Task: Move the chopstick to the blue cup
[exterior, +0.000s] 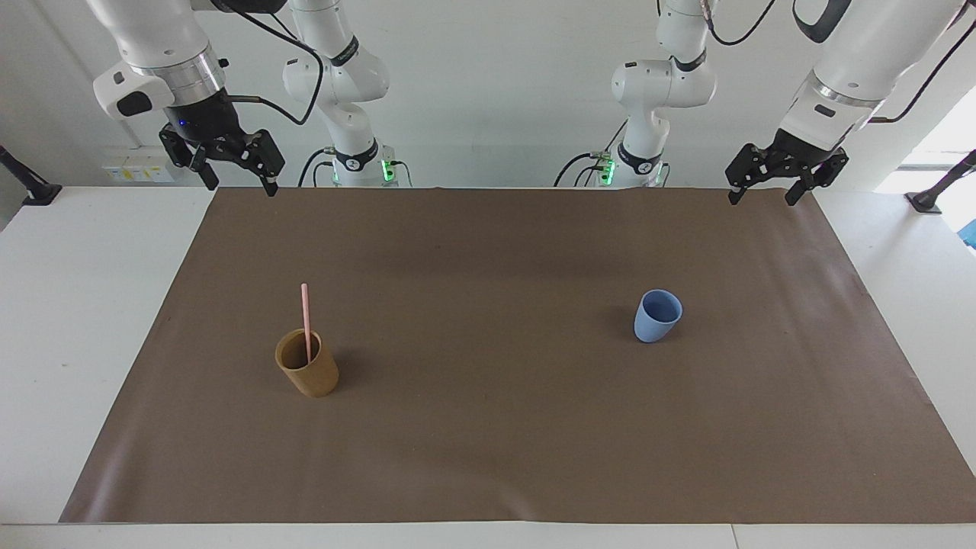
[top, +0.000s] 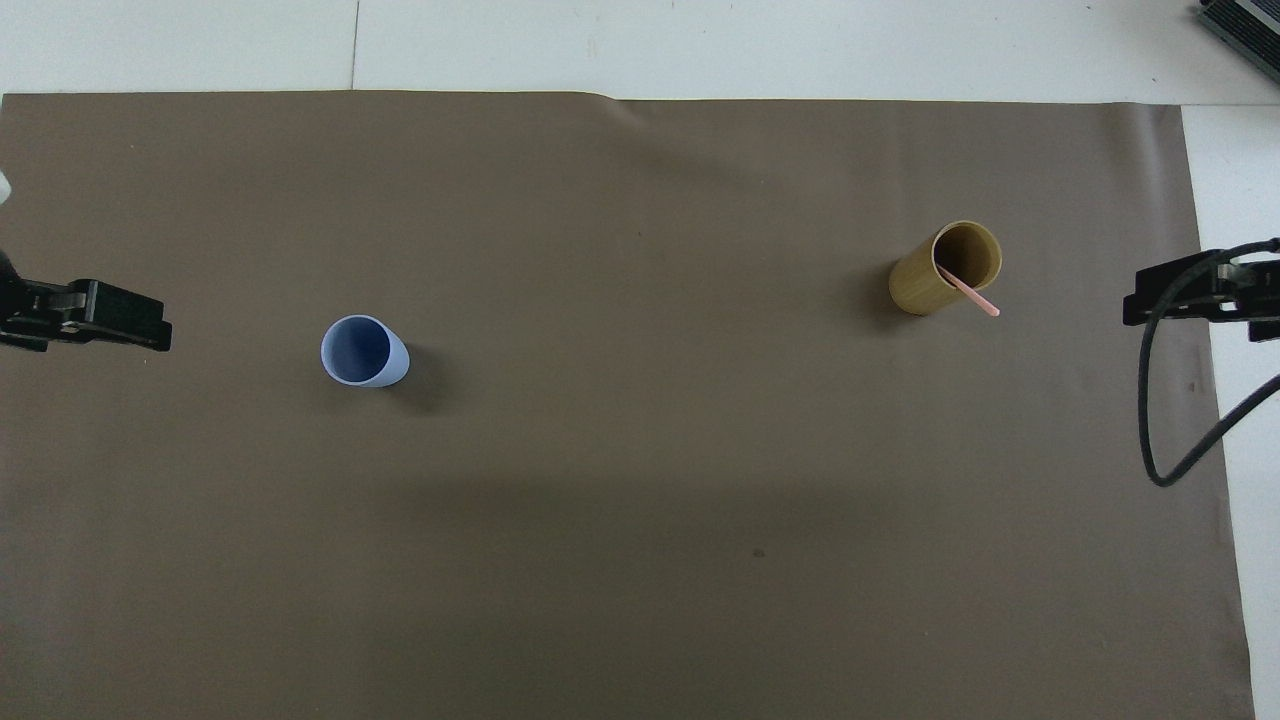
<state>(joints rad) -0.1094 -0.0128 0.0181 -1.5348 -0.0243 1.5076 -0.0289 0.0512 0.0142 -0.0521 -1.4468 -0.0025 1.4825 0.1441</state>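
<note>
A pale-pink chopstick stands tilted in a tan-brown cup toward the right arm's end of the brown mat. The light-blue cup stands upright and empty toward the left arm's end. My right gripper hangs open and empty in the air over the mat's edge at the right arm's end. My left gripper hangs open and empty over the mat's edge at the left arm's end.
A brown mat covers most of the white table. A black cable loops down from the right arm. A dark device corner lies at the table's corner farthest from the robots.
</note>
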